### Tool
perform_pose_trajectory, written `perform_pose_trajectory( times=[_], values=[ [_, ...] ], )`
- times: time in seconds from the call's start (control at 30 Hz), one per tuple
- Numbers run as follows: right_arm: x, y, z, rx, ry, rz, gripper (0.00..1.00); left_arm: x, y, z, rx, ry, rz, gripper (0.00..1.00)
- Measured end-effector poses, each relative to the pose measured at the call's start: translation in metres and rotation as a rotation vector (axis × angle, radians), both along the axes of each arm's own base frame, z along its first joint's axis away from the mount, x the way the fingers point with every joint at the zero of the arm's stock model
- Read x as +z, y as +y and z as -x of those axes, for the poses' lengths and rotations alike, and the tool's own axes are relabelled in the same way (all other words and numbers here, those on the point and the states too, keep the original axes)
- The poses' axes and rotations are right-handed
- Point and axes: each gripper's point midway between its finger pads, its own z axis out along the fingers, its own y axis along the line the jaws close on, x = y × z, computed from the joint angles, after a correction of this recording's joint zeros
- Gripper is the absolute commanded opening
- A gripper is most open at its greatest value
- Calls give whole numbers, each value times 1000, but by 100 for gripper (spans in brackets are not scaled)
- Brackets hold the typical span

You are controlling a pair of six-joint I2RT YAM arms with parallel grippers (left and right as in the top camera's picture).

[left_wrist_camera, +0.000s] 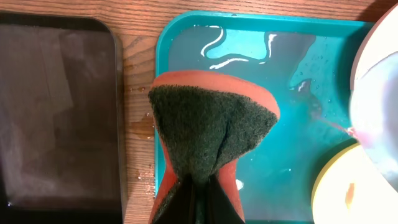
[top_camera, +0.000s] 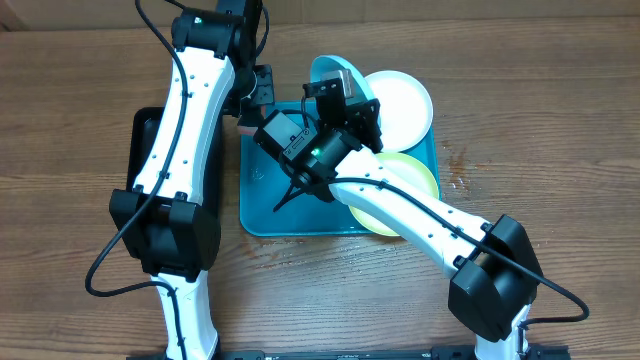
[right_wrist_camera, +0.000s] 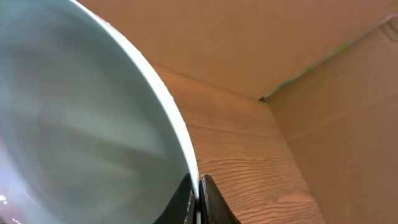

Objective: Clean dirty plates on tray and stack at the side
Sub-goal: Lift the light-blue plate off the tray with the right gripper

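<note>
The turquoise tray (top_camera: 268, 205) lies mid-table, wet inside (left_wrist_camera: 267, 93). My right gripper (top_camera: 343, 88) is shut on the rim of the light-blue plate (top_camera: 330, 72), holding it tilted up over the tray's far edge; in the right wrist view (right_wrist_camera: 199, 193) the jaws pinch that rim (right_wrist_camera: 87, 124). The white plate (top_camera: 402, 100) sits at the tray's far right. The yellow-green plate (top_camera: 400, 180) lies on the near right, partly under my right arm. My left gripper (top_camera: 251, 108) (left_wrist_camera: 199, 202) is shut on an orange sponge (left_wrist_camera: 211, 124) with a green scouring face, above the tray's left edge.
A black tray (top_camera: 137, 150) (left_wrist_camera: 56, 112) lies left of the turquoise one, under my left arm. Water drops mark the wood (left_wrist_camera: 140, 124) between them. A cardboard wall (right_wrist_camera: 323, 112) stands behind the table. A blurred pale plate (left_wrist_camera: 379, 87) with a reddish streak fills the right of the left wrist view.
</note>
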Motion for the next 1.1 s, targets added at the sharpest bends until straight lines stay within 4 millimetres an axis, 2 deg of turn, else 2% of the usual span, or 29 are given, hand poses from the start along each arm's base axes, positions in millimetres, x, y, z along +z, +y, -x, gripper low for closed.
perform_pose_trajectory(
  times=[0.43, 0.93, 1.1],
  values=[
    [2, -14, 10, -67, -57, -40, 4, 0, 0, 0, 0, 0, 0, 4],
    [-31, -25, 27, -172, 56, -261, 4, 0, 0, 1, 0, 3, 0, 4],
    [-26, -43, 26, -228, 98, -403, 4, 0, 0, 1, 0, 3, 0, 4]
  ],
)
